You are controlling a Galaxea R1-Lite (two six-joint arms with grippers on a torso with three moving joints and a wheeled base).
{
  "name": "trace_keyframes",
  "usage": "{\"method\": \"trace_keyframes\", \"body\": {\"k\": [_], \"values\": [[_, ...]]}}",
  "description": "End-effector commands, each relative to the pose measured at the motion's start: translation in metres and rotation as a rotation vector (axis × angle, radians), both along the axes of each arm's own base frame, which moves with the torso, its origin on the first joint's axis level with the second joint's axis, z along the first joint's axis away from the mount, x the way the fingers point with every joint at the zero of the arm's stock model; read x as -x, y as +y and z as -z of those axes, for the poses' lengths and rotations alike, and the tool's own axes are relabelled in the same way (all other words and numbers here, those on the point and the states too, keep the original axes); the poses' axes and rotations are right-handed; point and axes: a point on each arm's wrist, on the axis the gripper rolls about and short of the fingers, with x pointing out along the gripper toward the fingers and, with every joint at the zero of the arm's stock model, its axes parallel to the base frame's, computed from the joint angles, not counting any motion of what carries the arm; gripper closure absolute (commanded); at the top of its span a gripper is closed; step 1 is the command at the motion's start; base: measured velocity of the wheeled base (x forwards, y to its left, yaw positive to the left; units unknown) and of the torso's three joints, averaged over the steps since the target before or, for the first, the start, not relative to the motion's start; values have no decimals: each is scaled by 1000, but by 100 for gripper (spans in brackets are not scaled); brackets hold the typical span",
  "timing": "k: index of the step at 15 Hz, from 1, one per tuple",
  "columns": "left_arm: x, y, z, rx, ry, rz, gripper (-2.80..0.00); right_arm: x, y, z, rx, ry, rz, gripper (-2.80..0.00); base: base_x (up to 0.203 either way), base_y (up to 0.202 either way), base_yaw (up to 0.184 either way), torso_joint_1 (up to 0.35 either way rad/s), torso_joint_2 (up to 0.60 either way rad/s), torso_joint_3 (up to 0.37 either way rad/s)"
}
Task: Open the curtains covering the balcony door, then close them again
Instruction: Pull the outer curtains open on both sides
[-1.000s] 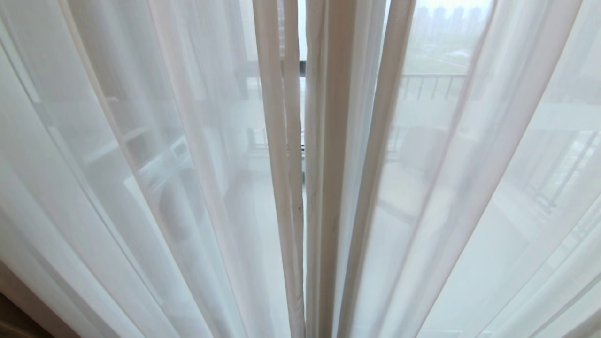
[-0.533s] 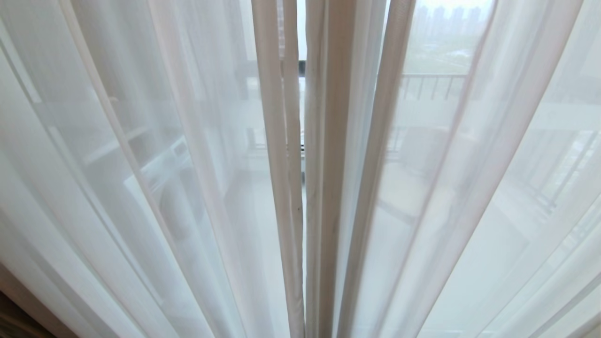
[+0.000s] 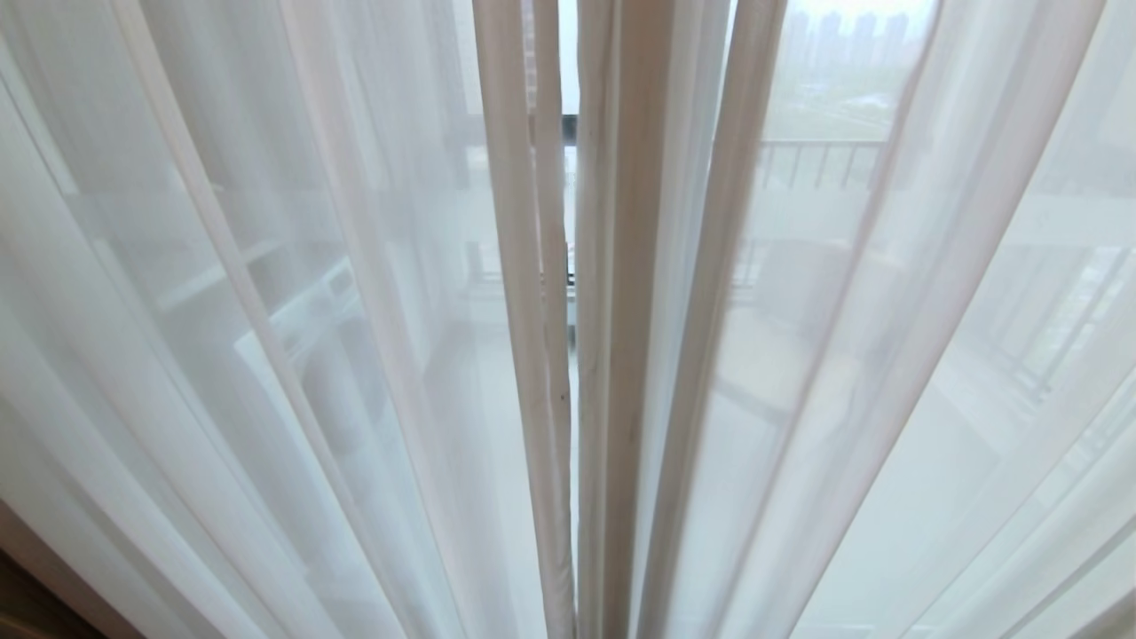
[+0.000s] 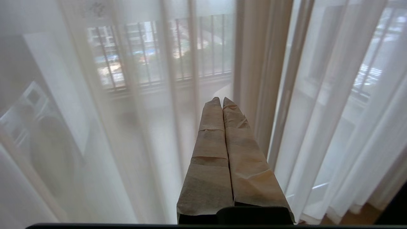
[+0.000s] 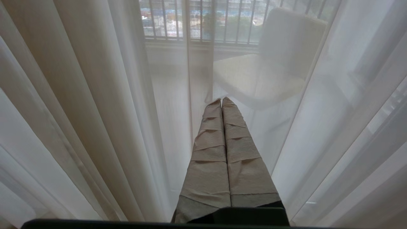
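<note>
Two panels of thin white translucent sheer curtains [image 3: 293,355] hang drawn across the whole head view, left and right. Their two hemmed, thicker cream edges [image 3: 568,399] meet at the middle, with only a narrow slit between them. Through the slit shows a dark strip of the black-framed balcony door [image 3: 568,129], closed off behind the cloth.

Against the head view a second ago: the slit at mid-height looks a little darker and wider, the left hem edge drawn slightly aside; the folds otherwise hang the same. Neither arm shows in the head view.

Behind the sheer, blurred: one black balcony railing with upright bars [image 3: 816,164], a pale cushioned chair [image 5: 270,60] on the right, and a white appliance with a round front [image 4: 41,140] on the left. A strip of brown floor [image 3: 27,603] shows at the lower left corner.

Two grippers, both wrapped in tan paper tape. The left gripper [image 4: 221,101] points at the sheer just beside the bunched cream hem [image 4: 260,63], fingers pressed together, holding nothing; whether the tips touch the cloth I cannot tell. The right gripper [image 5: 221,101] faces the right panel in front of the chair, fingers likewise together and empty.
</note>
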Motion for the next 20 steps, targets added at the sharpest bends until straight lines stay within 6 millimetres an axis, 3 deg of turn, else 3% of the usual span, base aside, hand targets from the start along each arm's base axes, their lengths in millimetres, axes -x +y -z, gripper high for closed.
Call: {"method": "trace_keyframes", "body": {"k": [1, 8, 13, 16, 20], "values": [[-20, -3, -38, 28, 81, 151, 0, 0, 0, 0, 1, -1, -1, 0, 0, 0, 0, 0, 0, 0], [-85, -11, -118, 46, 113, 438, 0, 0, 0, 0, 1, -1, -1, 0, 0, 0, 0, 0, 0, 0], [-148, -33, -163, 30, 136, 599, 0, 0, 0, 0, 1, 0, -1, 0, 0, 0, 0, 0, 0, 0], [-185, -49, -179, 29, 101, 585, 0, 0, 0, 0, 1, 0, -1, 0, 0, 0, 0, 0, 0, 0], [-215, -73, -189, 31, 76, 380, 0, 0, 0, 0, 1, -1, -1, 0, 0, 0, 0, 0, 0, 0]]}}
